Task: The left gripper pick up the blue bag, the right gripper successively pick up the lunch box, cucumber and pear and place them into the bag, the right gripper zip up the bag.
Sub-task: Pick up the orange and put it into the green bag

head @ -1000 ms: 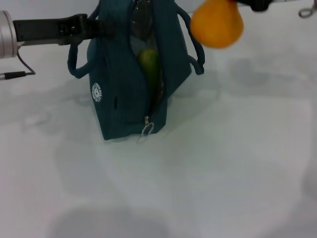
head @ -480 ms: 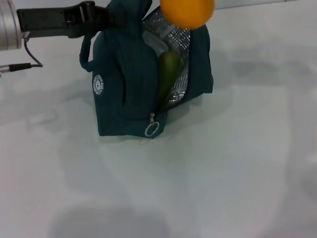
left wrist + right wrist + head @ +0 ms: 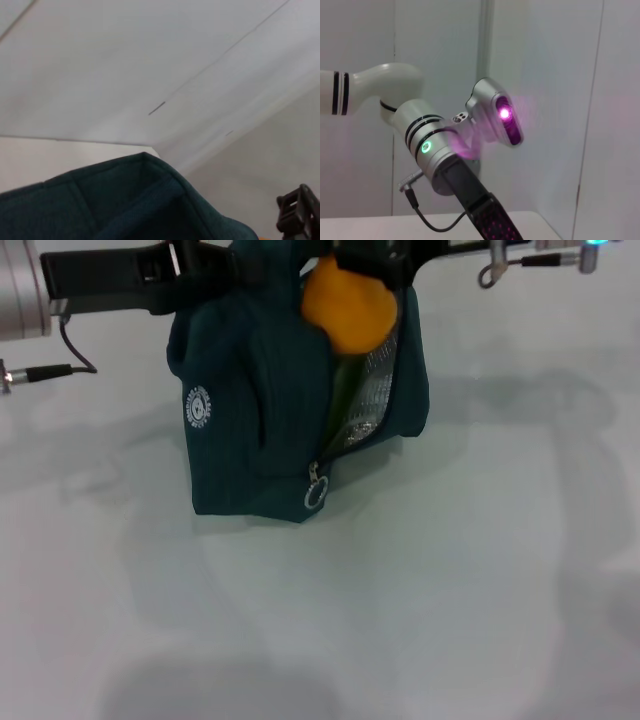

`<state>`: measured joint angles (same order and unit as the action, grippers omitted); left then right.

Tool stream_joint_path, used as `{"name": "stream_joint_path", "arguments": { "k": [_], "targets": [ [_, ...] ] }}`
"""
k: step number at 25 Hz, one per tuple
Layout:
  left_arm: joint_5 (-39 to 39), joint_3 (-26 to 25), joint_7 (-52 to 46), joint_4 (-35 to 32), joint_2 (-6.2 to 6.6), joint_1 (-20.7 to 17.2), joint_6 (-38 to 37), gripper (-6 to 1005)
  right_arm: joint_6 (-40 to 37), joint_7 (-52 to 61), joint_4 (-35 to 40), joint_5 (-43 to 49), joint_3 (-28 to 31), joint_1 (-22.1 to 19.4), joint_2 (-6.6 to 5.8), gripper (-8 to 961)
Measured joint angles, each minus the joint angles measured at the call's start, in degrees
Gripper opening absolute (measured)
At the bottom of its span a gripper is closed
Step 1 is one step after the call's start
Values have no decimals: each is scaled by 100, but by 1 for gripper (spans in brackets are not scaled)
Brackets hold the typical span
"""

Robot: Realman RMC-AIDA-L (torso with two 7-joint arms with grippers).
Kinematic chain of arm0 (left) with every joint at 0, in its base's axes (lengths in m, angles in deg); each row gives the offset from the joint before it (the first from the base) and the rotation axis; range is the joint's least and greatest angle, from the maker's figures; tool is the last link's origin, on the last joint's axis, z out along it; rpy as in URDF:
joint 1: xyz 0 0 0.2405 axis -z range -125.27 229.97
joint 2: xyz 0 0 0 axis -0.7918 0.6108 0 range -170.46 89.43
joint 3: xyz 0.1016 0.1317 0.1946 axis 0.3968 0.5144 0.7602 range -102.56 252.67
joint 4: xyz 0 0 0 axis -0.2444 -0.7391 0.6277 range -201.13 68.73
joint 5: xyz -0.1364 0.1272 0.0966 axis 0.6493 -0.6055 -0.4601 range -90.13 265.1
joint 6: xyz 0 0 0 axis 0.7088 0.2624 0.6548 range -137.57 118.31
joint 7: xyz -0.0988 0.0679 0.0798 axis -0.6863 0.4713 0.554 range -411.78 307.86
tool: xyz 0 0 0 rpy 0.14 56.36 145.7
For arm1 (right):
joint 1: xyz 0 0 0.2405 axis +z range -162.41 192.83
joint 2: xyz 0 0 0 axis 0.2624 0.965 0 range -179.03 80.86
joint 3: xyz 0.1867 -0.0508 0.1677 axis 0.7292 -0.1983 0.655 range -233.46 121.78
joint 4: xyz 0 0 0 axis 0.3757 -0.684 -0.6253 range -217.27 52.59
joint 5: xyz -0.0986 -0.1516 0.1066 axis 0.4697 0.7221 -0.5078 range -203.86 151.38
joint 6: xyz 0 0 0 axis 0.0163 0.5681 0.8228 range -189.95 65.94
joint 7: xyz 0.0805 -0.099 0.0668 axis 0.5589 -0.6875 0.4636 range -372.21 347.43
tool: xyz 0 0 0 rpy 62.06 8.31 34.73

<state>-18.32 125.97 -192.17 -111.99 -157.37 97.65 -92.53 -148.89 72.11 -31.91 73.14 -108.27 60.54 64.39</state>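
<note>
The blue bag (image 3: 250, 410) stands upright on the white table, its side zip open and the silver lining (image 3: 377, 390) showing. My left gripper (image 3: 205, 262) is shut on the bag's top, reaching in from the left. An orange-yellow pear (image 3: 350, 305) sits in the mouth of the opening, with my right gripper (image 3: 372, 258) shut on it from above. The green cucumber (image 3: 345, 390) stands inside, just under the pear. The lunch box is hidden. The zip pull ring (image 3: 316, 492) hangs low at the bag's front. In the left wrist view the bag's fabric (image 3: 125, 200) shows at the bottom.
A black cable (image 3: 62, 350) loops from the left gripper to a plug on the left arm at the far left. The white table (image 3: 450, 590) stretches in front and to the right of the bag. The right wrist view shows the left arm (image 3: 440, 155) against a wall.
The pear has come left and down from above the bag into its opening. The bag has been shifted and turned a little, its open side now facing more to the right.
</note>
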Motion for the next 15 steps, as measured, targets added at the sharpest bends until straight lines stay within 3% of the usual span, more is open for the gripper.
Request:
{"name": "stream_joint_path", "arguments": {
  "k": [11, 15],
  "targets": [
    [88, -28, -34, 143, -5, -6, -139, 46, 347, -938, -1271, -21, -20, 110, 164, 108],
    [111, -11, -35, 147, -7, -16, -158, 46, 489, -1126, -1583, -20, -31, 165, 172, 113]
  ]
}}
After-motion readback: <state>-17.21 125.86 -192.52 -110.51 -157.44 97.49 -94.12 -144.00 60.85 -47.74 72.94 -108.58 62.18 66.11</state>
